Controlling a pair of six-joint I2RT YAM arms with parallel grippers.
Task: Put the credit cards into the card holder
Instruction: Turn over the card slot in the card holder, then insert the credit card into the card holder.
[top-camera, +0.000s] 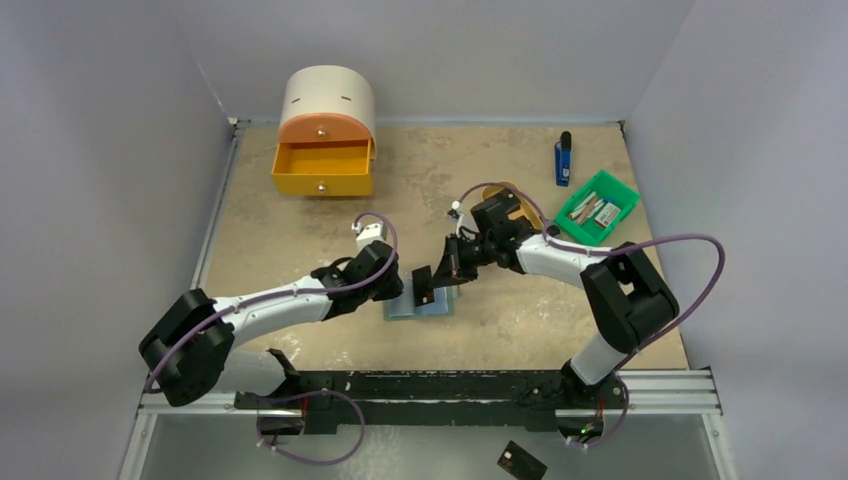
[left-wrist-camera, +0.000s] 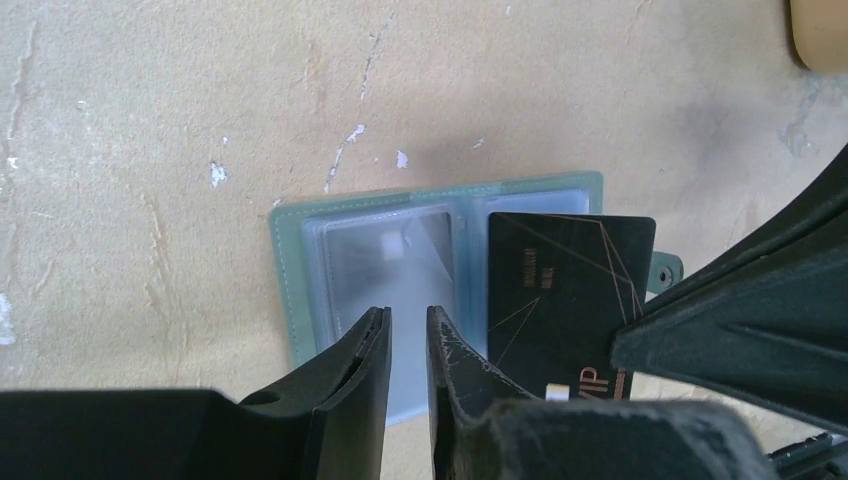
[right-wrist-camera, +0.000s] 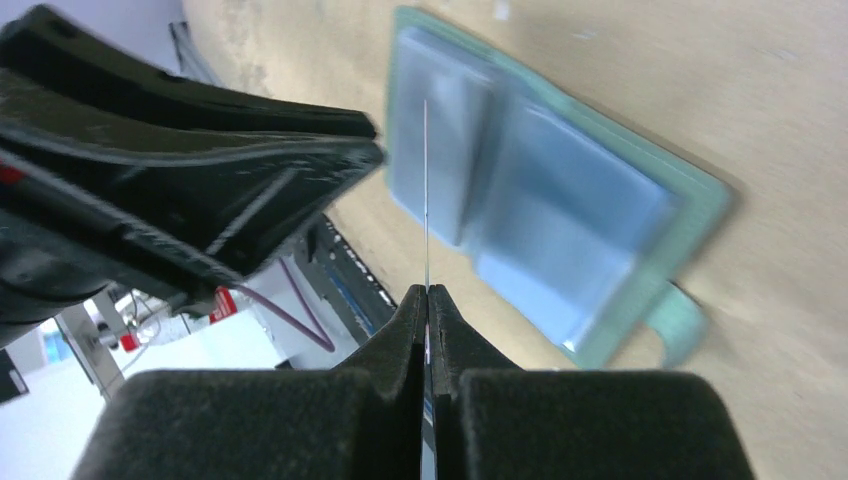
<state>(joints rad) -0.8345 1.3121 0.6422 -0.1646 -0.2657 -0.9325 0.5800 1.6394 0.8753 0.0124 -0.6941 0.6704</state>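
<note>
My right fingers (right-wrist-camera: 427, 295) are clamped on a black credit card (left-wrist-camera: 560, 290). In the right wrist view it shows edge-on as a thin line running up the centre of the frame. In the left wrist view its face shows, with fine gold lines and lettering, covering the right half of the card holder (left-wrist-camera: 300, 290).

The card holder lies open and flat on the table (top-camera: 520, 320), a little below the middle of the top view. Its green rim frames pale blue-grey pockets, and its small tab pokes out on the right in the left wrist view. I cannot tell whether the card's far edge touches a pocket or hangs just above it.

My left fingers (left-wrist-camera: 407, 315) are a narrow gap apart with nothing between them. They sit low over the holder's left pocket, just beside the card.

A second card (top-camera: 520, 462) lies at the bottom edge of the top view, below the table's front rail. An orange drawer unit (top-camera: 323, 150) stands at upper left with its drawer open. A blue stapler (top-camera: 563, 160) and a green bin (top-camera: 598, 208) sit at upper right.
</note>
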